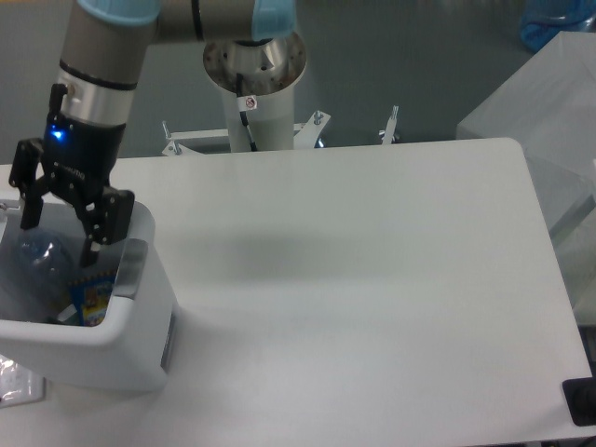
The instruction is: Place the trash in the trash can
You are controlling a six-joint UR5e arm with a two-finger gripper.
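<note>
While jaws gape, bottle (pixel 37 256) lies below.

1 trash can (pixel 102 349), 1 blue snack bag (pixel 90 300), 1 clear bottle (pixel 35 264), 1 white table (pixel 372 279).

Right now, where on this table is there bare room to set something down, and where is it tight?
Nearly the whole table is bare: everything from the trash can rightward to the rounded far corner and down to the front edge. It is crowded only at the left edge, where the open gripper hangs over the trash can, with the bottle and snack bag inside.
</note>
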